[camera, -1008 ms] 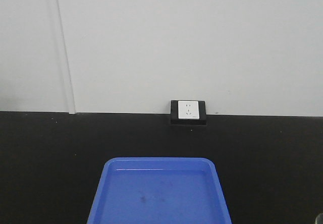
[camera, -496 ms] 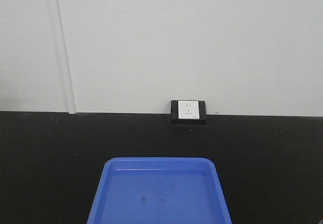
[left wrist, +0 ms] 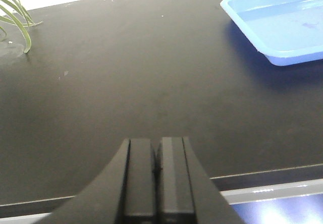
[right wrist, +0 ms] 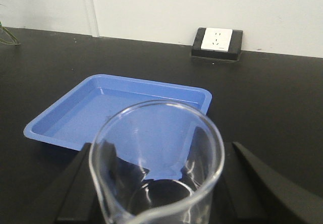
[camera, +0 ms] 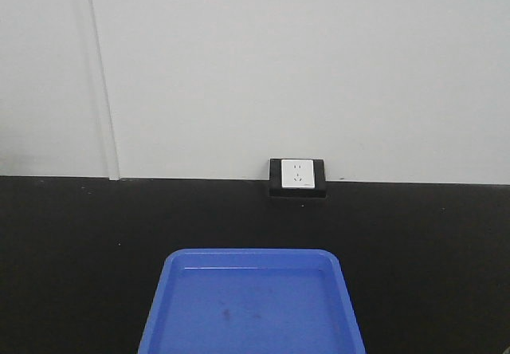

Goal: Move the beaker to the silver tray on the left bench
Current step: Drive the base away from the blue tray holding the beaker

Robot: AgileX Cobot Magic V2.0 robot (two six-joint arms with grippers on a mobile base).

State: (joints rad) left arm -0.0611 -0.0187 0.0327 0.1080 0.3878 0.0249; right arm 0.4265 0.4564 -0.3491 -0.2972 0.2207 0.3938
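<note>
A small clear glass beaker (right wrist: pixel 157 193) with a pouring spout stands upright between the two black fingers of my right gripper (right wrist: pixel 159 156), which is shut on it, held above the black bench just in front of the blue tray (right wrist: pixel 55 138). My left gripper (left wrist: pixel 156 144) is shut with its pads pressed together and nothing between them, hovering over bare black bench near the front edge. Neither gripper nor the beaker shows in the front view. The silver tray is out of view.
The blue tray (camera: pixel 247 253) lies on the black bench at the middle front, to the right of my left gripper (left wrist: pixel 252 35). A wall outlet (camera: pixel 297 176) sits at the bench's back edge. Green plant leaves (left wrist: pixel 15 12) reach in at the far left.
A small grey shape at the front view's bottom right corner has slipped out of the picture. The tray and outlet have not moved.
</note>
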